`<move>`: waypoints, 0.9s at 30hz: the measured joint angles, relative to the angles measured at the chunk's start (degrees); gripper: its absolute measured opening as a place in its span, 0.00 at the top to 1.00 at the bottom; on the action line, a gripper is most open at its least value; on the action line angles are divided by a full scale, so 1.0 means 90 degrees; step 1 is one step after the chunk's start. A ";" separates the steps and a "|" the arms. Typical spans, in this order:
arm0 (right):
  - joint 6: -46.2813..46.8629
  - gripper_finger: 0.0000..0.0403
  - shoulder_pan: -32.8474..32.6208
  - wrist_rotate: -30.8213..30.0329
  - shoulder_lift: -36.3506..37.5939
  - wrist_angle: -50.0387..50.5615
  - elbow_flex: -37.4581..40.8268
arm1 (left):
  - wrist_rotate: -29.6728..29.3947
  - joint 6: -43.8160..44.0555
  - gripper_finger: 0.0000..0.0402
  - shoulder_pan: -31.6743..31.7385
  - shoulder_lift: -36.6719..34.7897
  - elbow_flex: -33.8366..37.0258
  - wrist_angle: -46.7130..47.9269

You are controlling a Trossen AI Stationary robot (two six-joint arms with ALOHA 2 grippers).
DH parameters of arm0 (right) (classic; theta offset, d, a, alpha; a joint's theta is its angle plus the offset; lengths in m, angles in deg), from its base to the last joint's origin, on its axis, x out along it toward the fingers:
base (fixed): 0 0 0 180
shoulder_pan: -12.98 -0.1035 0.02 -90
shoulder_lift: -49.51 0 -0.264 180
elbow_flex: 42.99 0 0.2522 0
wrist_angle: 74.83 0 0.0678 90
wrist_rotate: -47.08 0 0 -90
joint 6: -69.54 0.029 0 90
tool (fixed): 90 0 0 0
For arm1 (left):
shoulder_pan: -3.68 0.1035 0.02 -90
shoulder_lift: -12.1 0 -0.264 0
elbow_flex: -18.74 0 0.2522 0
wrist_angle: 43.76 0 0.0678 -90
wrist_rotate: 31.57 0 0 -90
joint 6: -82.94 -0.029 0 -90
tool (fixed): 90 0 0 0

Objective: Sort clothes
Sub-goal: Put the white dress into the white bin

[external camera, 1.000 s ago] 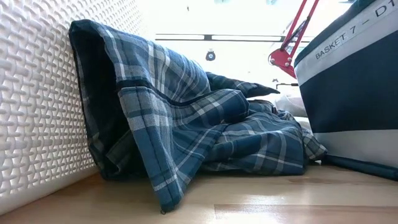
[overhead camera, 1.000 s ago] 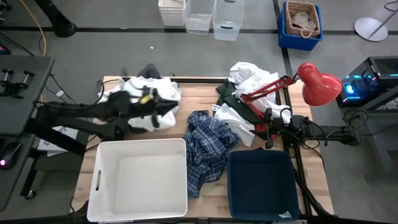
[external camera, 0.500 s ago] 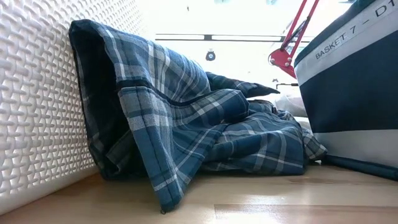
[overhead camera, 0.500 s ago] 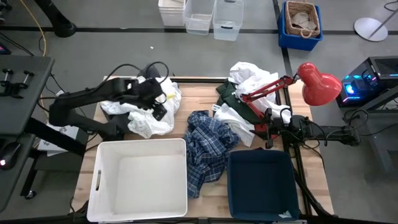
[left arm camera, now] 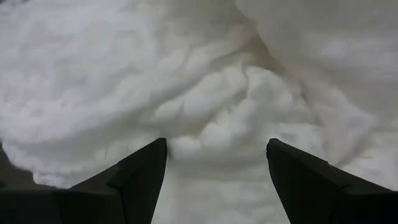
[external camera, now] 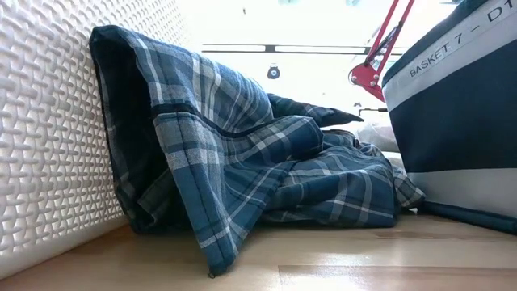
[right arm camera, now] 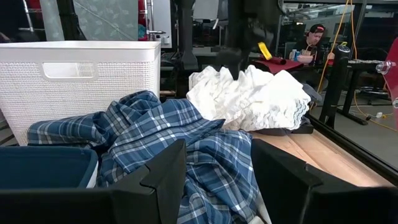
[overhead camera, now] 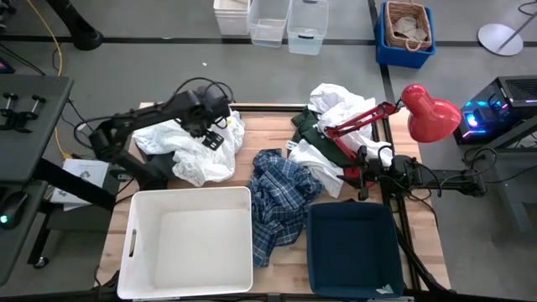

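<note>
Hovering open left end effector (left arm camera: pixel 214 180) over white garment (left arm camera: pixel 205 81)

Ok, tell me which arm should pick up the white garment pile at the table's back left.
Left. The left gripper hangs directly over the white pile, fingers open with white fabric between them in its wrist view. The right gripper waits at the table's right edge, beside the red lamp.

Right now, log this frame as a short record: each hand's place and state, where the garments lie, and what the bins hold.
left hand: open, over the white garment pile, far left of table
right hand: open, waiting at the table's right edge
plaid shirt: centre, between the bins, leaning on the white bin
dark green garment: far right, among white clothes under the red lamp
white bin: empty
navy bin: empty
</note>
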 joint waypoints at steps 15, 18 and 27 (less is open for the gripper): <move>0.0001 0.56 0.0001 0.0000 0.0000 0.0000 0.0000 | 0.0371 -0.1539 0.97 -0.0425 0.0630 -0.0018 0.0042; 0.0000 0.56 0.0000 0.0000 0.0000 0.0000 0.0002 | 0.0748 -0.1388 0.99 -0.0744 0.0004 -0.0418 0.0157; 0.0000 0.56 0.0000 0.0000 0.0000 0.0000 0.0001 | 0.1198 0.0223 1.00 -0.2080 -0.2140 -0.3662 -0.0107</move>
